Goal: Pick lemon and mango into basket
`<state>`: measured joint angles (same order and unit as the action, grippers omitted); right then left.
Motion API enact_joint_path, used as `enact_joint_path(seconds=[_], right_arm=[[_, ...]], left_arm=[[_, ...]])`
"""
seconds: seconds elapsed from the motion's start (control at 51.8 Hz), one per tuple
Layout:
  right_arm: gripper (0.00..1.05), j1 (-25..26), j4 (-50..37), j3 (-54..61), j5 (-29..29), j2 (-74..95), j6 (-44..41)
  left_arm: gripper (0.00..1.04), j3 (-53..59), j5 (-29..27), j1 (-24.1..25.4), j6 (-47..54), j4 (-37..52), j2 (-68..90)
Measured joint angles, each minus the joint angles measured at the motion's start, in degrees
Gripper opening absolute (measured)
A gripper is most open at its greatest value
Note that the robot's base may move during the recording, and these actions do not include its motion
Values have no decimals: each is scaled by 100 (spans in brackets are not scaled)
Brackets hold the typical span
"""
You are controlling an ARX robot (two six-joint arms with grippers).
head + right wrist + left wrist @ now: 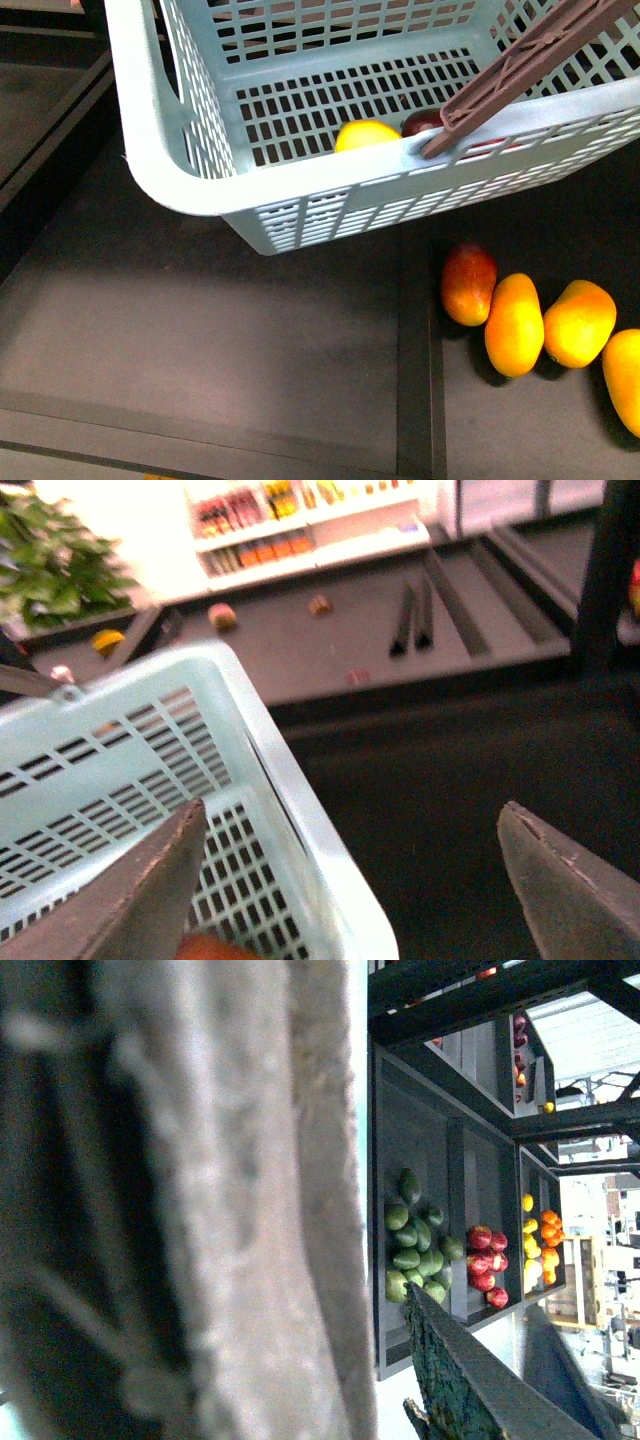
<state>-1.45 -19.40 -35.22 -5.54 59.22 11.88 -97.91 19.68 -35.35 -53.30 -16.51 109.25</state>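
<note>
Inside the light teal slotted plastic basket (200, 190) lie the small yellow lemon (366, 134) and dark red mango (422, 122) (mostly hidden, axis unclear); the right gripper (350, 880) fingers gape wide above, empty; left's fingers I cannot tell.

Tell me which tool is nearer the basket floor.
Right. The right tool hangs open over the basket, partly inside its rim. The left wrist view shows mostly a blurred surface, so its tool's place is unclear.

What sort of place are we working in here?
Most likely a grocery store's produce section: dark display trays hold loose mangoes, another shelf carries sorted green fruit and red fruit, and a teal shopping basket holds the picks.
</note>
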Motion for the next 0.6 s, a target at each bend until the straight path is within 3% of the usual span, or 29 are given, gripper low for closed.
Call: enact_joint_path(seconds=[0.019, 0.097, 0.483, 0.599], right_arm=[[79, 94, -448, 245, 280, -160, -313], [63, 125, -977, 831, 531, -433, -769], [2, 131, -1279, 2247, 542, -1373, -1165], [2, 133, -1261, 2500, 544, -1652, -1158]], left_arm=[[27, 0, 4, 0, 2, 0, 0], [27, 0, 28, -11, -4, 0, 0], [27, 0, 26, -20, 7, 0, 0], [27, 0, 28, -20, 0, 0, 0]])
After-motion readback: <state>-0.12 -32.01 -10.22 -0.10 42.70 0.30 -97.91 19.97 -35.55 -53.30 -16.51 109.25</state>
